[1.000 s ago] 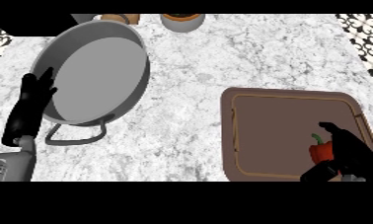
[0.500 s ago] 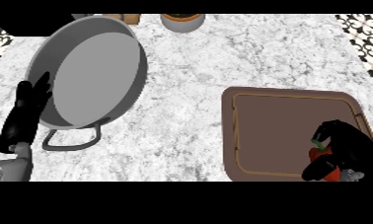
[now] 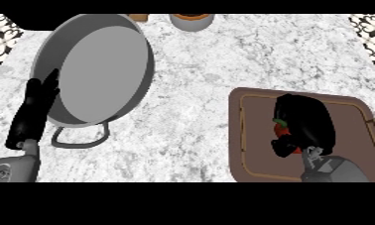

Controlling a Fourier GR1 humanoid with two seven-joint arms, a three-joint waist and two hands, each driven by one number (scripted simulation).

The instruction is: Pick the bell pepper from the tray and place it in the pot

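Broadly, we count one marble counter (image 3: 219, 55), and on it one large grey pot (image 3: 95, 68) at the left, with a loop handle (image 3: 81, 137) at its near side and nothing inside it. Next in size comes one brown tray (image 3: 253, 135) at the right, well apart from the pot. Our right hand (image 3: 304, 122) lies over the tray with its fingers curled down round the red bell pepper (image 3: 281, 129), of which only a sliver of red and a bit of green stem show at the hand's left side. Our left hand (image 3: 33, 110) rests with its fingers straight along the pot's left rim, holding nothing. We judge the task to be past the grasp: the single pepper is moving left over the tray with the closed hand, and we cannot tell whether it has left the tray's surface. What remains, as we see it, is the rest of the lift and carry across the bare counter to the left, and the release over the pot. Smallest of all, at the counter's far edge, we see one small bowl or jar (image 3: 192, 21) and beside it one brownish thing (image 3: 139, 17), too cut off to name.
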